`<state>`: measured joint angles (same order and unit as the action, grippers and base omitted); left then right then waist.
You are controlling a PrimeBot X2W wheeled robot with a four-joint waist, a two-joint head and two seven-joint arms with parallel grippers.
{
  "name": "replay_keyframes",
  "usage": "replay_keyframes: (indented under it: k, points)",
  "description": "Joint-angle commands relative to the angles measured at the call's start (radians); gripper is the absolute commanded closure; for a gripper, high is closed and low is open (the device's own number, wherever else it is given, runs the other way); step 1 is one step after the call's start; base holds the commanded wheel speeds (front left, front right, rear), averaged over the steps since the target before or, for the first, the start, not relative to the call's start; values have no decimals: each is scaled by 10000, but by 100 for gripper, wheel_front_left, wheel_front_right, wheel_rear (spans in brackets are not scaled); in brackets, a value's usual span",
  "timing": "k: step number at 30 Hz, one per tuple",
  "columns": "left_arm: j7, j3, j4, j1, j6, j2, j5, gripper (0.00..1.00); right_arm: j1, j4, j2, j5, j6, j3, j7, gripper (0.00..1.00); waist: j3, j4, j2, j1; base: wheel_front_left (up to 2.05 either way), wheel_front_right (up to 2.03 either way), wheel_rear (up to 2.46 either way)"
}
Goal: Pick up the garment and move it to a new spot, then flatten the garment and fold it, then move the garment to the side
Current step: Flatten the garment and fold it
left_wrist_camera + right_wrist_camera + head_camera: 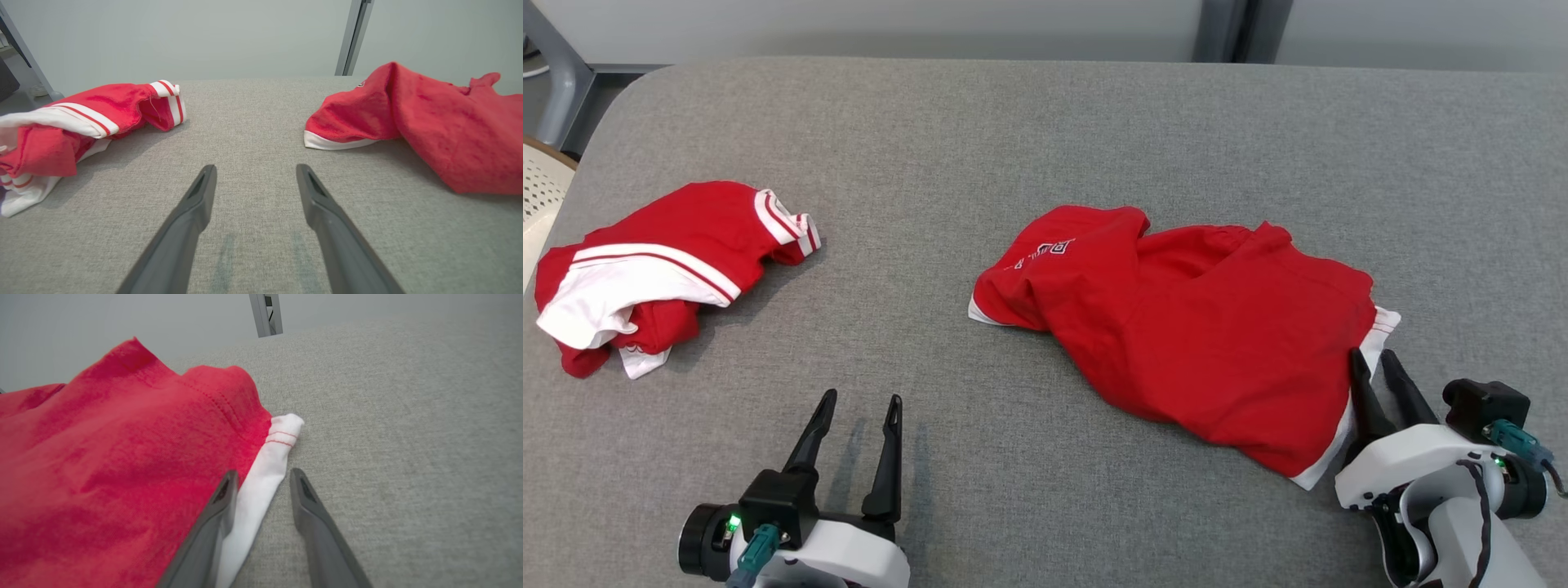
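A crumpled red fabric garment (1201,327) lies right of centre on the grey fabric-covered worktop (1045,139). It is spread loosely, with folds rising along its far edge and small white lettering (1045,249) on the fold at its far left. A white hem band (261,486) runs along its near right edge and ends in a rounded corner with thin red stitching. The right end effector (1372,357) sits low at that edge, its two long dark fingers (204,539) standing apart on either side of the white band. In the right wrist view, one finger lies against the seam where red meets white. The other rests on bare worktop just beside the band, with a gap showing between it and the cloth, so the band is between the fingers but not pinched. The left end effector (862,397) is near the front of the worktop, left of the garment and well apart from it. Its fingers are spread wide over bare grey fabric and touch no cloth. At the far left of the worktop lies a red-and-white striped bundle of cloth (645,269), heaped and well apart from the red garment. A grey metal post (1225,28) stands behind the worktop's far edge against a pale wall.
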<state>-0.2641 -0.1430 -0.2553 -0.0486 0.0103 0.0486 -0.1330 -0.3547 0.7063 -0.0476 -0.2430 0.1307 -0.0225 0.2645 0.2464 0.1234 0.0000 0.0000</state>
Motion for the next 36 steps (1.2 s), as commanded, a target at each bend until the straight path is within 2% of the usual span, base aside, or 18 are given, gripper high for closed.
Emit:
replay_keyframes:
  k: [1, 2, 3, 4, 7, 15, 21, 28, 31, 34, 36]
  points:
    - [-6, 5, -17, -172, 0, 35, -70, 0, -67, 88, -59, -73, 1, 31, -1, 53, 11, 6, 0, 0, 0, 0, 0]
    - [-6, -10, -20, -191, 3, 35, -73, 0, -81, 127, -57, -97, 1, 64, -1, 59, 14, 16, 0, 0, 0, 0, 0]
    - [-6, -23, -32, -210, 5, 36, -75, 0, -97, 151, -51, -223, 1, 143, -1, 73, 14, 29, 0, 0, 0, 0, 0]
    - [-6, -29, -43, -225, 18, 36, -70, 0, -126, 83, -45, -288, 1, 199, -1, 100, 11, 37, 0, 0, 0, 0, 0]
    - [-5, 16, -62, -208, 70, 36, -80, 0, -71, -278, -68, -497, 1, 414, 1, 100, -63, 39, 0, 0, 0, 0, 0]
    - [-5, 35, -197, 24, 104, 38, -177, 0, 247, -2934, -57, -2313, 3, 1600, -1, 100, -521, -114, 0, 0, 0, 0, 0]
    - [-5, -39, -339, 204, 35, 36, -228, 0, -259, -4811, -56, -3829, 3, 3756, -1, 100, -1037, -217, 0, 0, 0, 0, 0]
    - [-5, -232, -603, 392, -75, 41, -158, 0, -1976, -5551, -56, -5324, 3, 6587, 0, 100, -1524, -145, 0, 0, 0, 0, 0]
    - [-5, -302, -700, 380, -173, 37, -28, 0, -2895, -5924, -51, -5851, 3, 6968, -1, 100, -1633, 89, 0, 0, 0, 0, 0]
    - [-5, -366, -741, 399, -197, 36, 30, 0, -3384, -6125, -64, -6027, 3, 6695, -1, 100, -1661, 268, 0, 0, 0, 0, 0]
    - [-5, -392, -764, 407, -223, 37, 44, 0, -3672, -6042, -81, -5906, 1, 6128, -1, 100, -1639, 422, 0, 0, 0, 0, 0]
